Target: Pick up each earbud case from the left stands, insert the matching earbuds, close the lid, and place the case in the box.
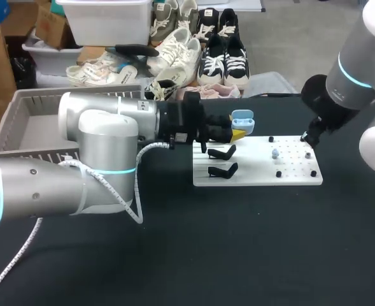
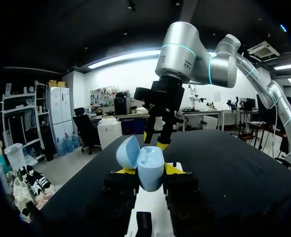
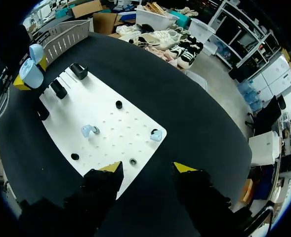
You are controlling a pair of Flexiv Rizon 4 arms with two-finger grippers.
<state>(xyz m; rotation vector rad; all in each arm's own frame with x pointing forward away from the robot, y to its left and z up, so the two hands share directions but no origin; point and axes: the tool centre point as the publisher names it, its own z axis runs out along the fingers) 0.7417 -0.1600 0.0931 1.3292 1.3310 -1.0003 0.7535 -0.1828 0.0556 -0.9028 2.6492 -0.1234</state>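
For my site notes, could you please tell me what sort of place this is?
Probably a robot test bench in a lab: a black table, a white pegboard fixture with black stands and earbuds, and my left end effector holding an open blue earbud case.

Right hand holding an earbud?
No, the right hand is open and empty above the white board, where both blue earbuds lie.

Black table (image 1: 238,255) filling the lower frame, flat white board (image 1: 257,171) with a grid of small holes lying on it right of centre, small black pegs (image 1: 278,174) upright around the board's right half.
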